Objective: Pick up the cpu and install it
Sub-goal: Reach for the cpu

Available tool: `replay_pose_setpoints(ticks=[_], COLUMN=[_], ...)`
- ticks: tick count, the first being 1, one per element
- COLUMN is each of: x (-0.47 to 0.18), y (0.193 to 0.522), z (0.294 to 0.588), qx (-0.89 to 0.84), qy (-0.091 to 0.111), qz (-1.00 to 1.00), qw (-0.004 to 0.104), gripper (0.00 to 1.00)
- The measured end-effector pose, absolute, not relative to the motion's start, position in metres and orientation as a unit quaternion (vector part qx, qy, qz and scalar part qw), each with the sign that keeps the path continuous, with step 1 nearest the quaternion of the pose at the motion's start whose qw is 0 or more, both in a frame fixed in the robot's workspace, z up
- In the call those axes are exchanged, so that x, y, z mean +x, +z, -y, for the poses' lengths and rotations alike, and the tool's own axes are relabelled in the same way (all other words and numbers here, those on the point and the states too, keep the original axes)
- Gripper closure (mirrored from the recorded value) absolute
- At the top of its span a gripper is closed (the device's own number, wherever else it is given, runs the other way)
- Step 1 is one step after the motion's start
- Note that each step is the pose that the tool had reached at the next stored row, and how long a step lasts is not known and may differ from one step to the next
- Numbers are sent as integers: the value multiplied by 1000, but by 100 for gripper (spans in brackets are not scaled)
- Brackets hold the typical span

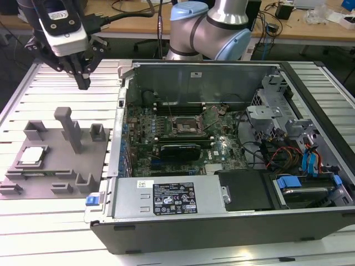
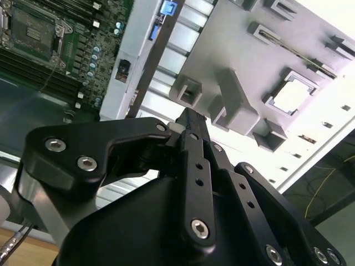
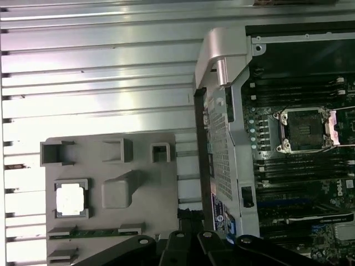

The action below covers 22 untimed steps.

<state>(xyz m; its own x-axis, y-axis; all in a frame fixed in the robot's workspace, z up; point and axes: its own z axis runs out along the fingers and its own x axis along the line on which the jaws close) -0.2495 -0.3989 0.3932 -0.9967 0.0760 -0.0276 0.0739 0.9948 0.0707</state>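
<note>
The cpu [image 1: 31, 156] is a small square chip with a bright silver top. It lies flat in a square pocket near the left end of a grey fixture tray [image 1: 58, 166] on the slatted table, in the exterior view's left. Both wrist views show the cpu [image 2: 292, 95] [image 3: 70, 198] in that pocket. My gripper [image 1: 83, 82] hangs well above the table beyond the tray's far side, apart from the chip. Its black fingers [image 2: 190, 119] are shut together on nothing. The motherboard's cpu socket [image 1: 186, 126] [image 3: 304, 130] lies inside the open computer case.
The open case [image 1: 222, 221] fills the exterior view's middle and right, its metal wall [image 1: 119, 127] standing between tray and motherboard. A tall grey post [image 1: 69, 127] and several small blocks rise from the tray. Cables and drive bays [image 1: 299, 160] crowd the case's right side.
</note>
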Motion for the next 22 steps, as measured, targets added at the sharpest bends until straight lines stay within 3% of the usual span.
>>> replay_pose_setpoints(ticks=[22], x=[-310], y=[378], z=[399], qx=[38], qy=[35], qz=[-999], qw=[16], gripper=[89])
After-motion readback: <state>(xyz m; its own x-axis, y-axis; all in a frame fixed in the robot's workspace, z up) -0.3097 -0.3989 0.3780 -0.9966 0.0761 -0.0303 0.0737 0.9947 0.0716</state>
